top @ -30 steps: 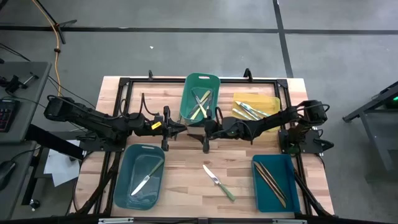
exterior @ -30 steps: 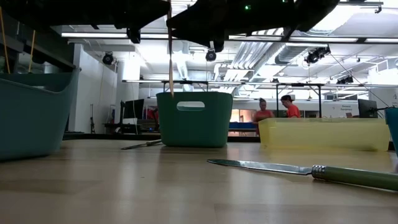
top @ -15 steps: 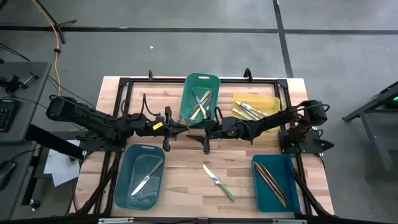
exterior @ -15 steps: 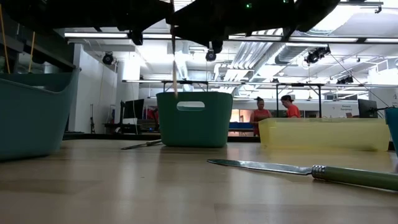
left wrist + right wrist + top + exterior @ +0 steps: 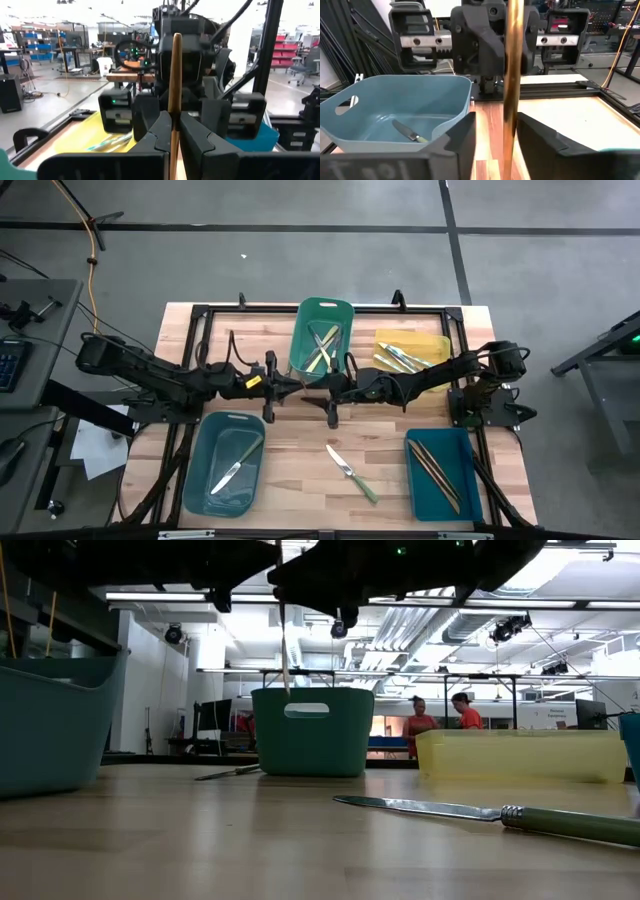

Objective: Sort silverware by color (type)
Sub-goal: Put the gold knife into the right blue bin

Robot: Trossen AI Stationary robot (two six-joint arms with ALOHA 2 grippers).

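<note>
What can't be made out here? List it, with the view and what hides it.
- Stick between the two tools: its ends, cut off in the right wrist view; top hidden by the arms in the low view.
- Stick in the high view: too thin, lost among the arms.
- Knife handle end: cut off by the low view's edge.
- Green bin contents: hidden by its wall in the low view.

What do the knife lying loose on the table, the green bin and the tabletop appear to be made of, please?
The knife: its blade looks like polished metal, judging by the bright sheen, and its matte green handle is probably plastic. The green bin: likely moulded plastic, with an even colour, rounded corners and a cut-out grip. The tabletop: apparently light wood in joined strips, with visible grain and a faint gloss.
</note>
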